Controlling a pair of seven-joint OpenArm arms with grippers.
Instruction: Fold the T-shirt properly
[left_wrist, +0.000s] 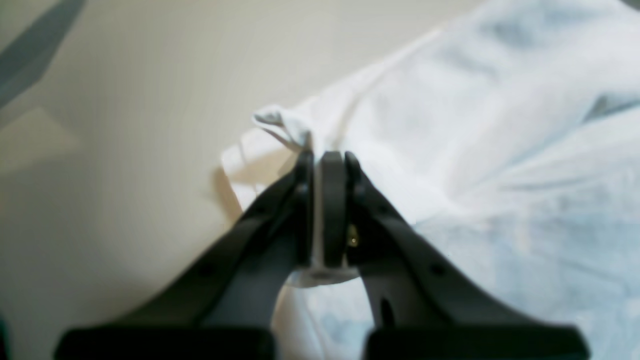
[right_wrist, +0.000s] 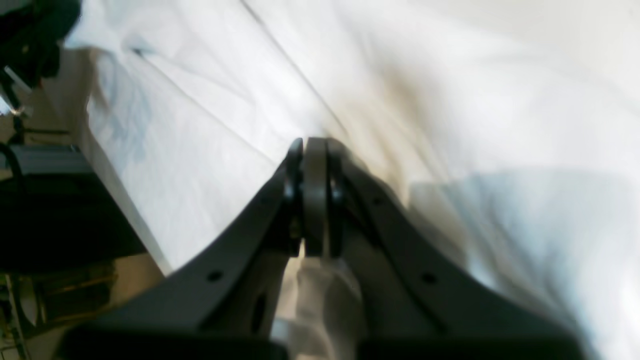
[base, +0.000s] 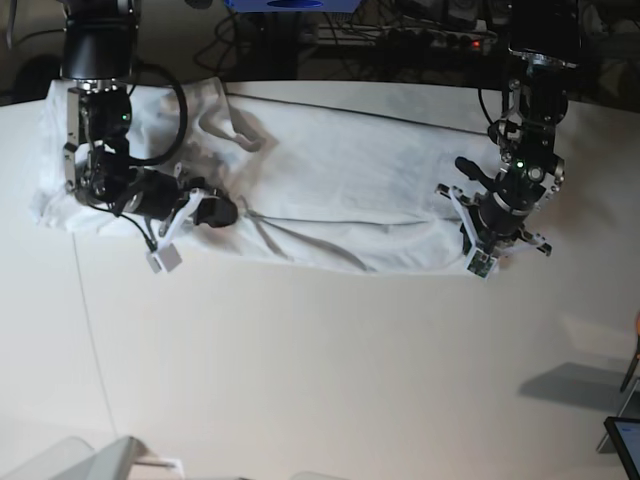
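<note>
Left wrist view: my left claw is clamped on a bunched edge of the T-shirt, a strip of white cloth pinched between the jaws. The shirt spreads from 12 to 4 o'clock; bare tabletop fills 9 o'clock.

Right wrist view: my right claw is closed, tips raised above the table, with pale cloth bunched beneath the jaws. Whether it grips that cloth, I cannot tell.

Base view: the T-shirt lies rumpled across the table's 12 o'clock side, its near edge raised. My left claw is at its 3 o'clock end, my right claw toward 9 o'clock.
</note>
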